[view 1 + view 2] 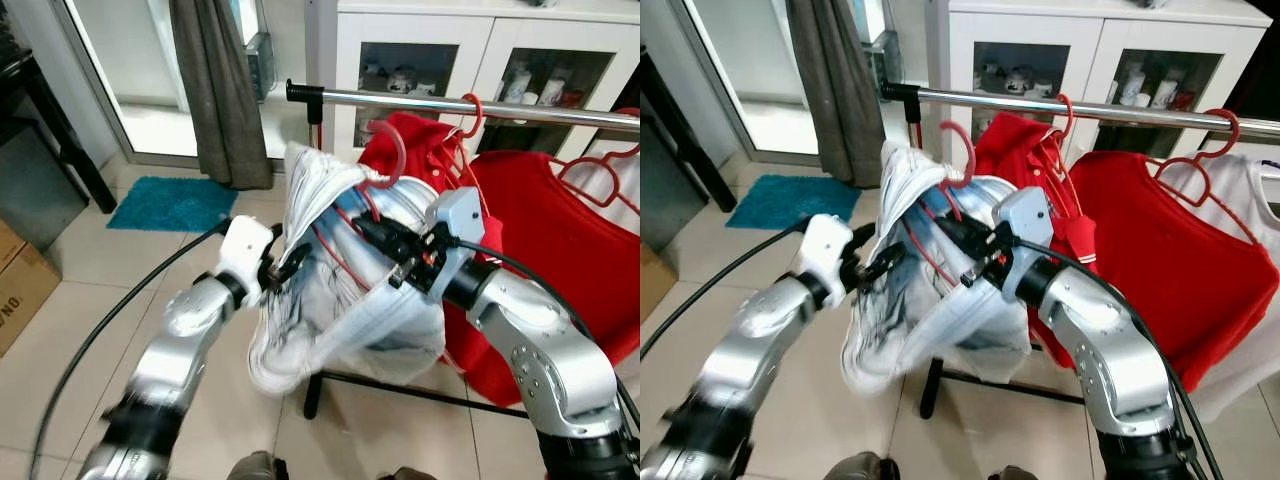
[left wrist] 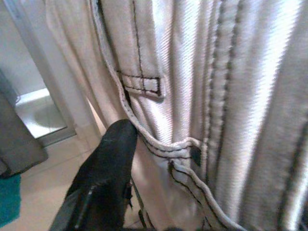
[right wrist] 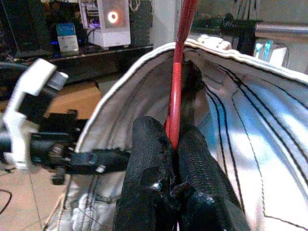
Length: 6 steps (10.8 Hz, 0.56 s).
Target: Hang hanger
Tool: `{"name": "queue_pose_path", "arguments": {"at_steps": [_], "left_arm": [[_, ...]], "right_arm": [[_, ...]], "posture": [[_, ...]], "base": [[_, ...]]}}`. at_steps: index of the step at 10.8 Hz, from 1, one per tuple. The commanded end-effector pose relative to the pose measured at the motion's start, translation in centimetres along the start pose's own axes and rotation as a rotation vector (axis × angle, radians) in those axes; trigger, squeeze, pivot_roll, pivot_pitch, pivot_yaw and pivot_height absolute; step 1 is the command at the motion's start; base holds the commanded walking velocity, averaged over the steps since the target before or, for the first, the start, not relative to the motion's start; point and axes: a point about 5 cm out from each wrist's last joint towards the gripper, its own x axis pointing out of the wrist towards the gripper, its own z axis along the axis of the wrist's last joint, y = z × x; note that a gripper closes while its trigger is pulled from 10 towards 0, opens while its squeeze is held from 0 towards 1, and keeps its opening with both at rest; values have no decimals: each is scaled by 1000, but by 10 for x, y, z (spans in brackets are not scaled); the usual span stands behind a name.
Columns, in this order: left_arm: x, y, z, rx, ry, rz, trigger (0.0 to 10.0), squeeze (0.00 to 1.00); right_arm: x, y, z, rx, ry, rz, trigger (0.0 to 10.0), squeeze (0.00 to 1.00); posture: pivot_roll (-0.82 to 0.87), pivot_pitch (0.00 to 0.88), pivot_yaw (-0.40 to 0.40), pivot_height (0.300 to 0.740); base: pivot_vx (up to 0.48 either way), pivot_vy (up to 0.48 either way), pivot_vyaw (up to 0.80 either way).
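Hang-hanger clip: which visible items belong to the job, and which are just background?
Job:
red plastic hanger
white denim garment on it
chrome clothes rail
right gripper, pinching the hanger
left gripper, at the garment

Background:
red shirts already hung
teal bath mat
white glass-door cabinet
grey curtain

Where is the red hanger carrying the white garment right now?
Its stem is pinched in the right gripper, its hook held just below the clothes rail, left of the hung red shirts.

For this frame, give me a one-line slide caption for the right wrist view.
Right end effector pinches the red hanger carrying a white garment.
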Motion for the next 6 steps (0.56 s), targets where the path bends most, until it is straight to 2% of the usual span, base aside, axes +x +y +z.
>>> {"name": "queue_pose_path", "arguments": {"at_steps": [1,3,5,6], "left_arm": [[-7,6,3,9,-5,12,0,0],[-28,19,7,12,-14,77,0,0],[-39,36,16,55,-10,100,0,0],[-45,48,35,98,-33,92,0,0]], "right_arm": [[1,5,9,-21,-40,26,0,0],[1,3,-4,-40,31,6,0,0],[3,5,-3,-34,9,39,0,0],[5,7,-4,-74,9,69,0,0]], "posture": [[-75,0,53,740],[-55,0,43,740],[-47,0,36,740],[-42,0,34,740]], "base": [[0,0,0],[0,0,0],[0,0,0],[0,0,0]]}}
